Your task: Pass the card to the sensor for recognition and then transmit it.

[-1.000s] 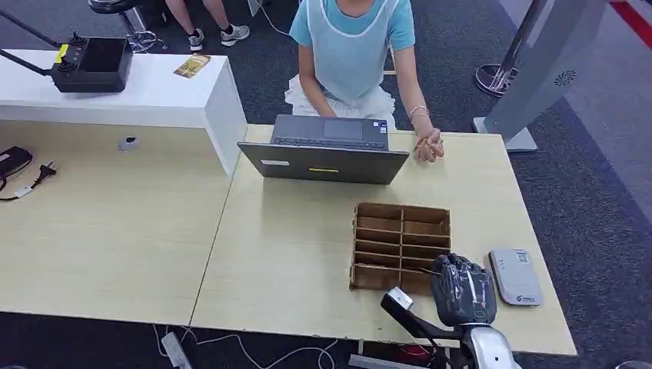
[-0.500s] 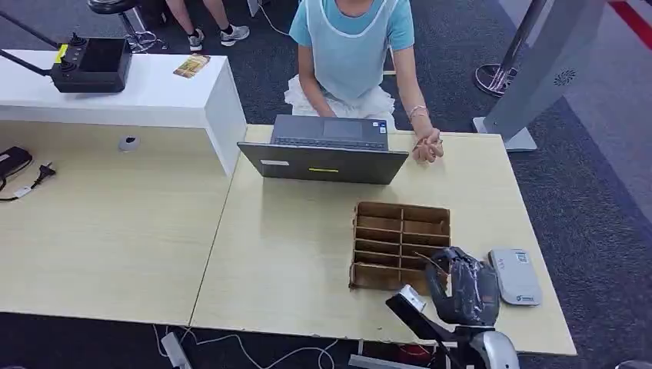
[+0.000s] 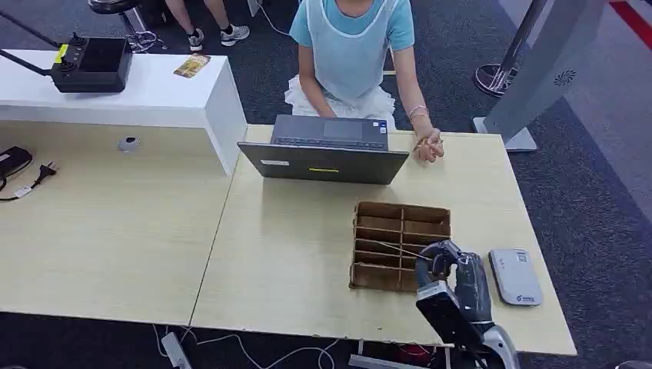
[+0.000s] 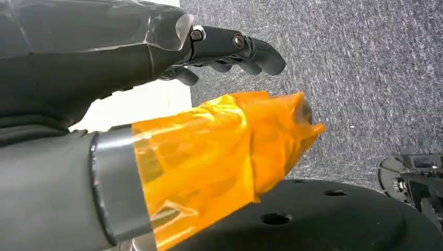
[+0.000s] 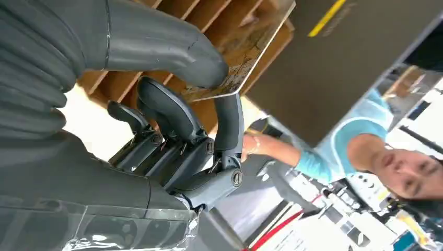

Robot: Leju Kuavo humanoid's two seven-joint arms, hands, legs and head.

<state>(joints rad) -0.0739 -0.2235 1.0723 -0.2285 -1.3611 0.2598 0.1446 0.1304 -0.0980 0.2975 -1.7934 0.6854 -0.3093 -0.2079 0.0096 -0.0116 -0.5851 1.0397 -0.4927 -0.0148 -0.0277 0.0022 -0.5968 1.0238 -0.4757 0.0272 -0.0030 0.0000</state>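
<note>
- The right hand (image 3: 454, 269) pinches the card (image 3: 401, 250) between thumb and a finger, holding it on edge above the near right part of the wooden rack (image 3: 400, 231).
- The card reader (image 3: 515, 275) lies just right of the hand, near the table edge (image 3: 538, 350).
- A laptop (image 3: 323, 157) and a person's hand (image 3: 427, 144) sit at the far side of the pale table.
- The left hand (image 4: 230, 47) hangs over grey carpet, fingers loosely apart, holding nothing.
- The card's print is unreadable.

Bright, even light; soft shadows; wrist backgrounds blurred.
</note>
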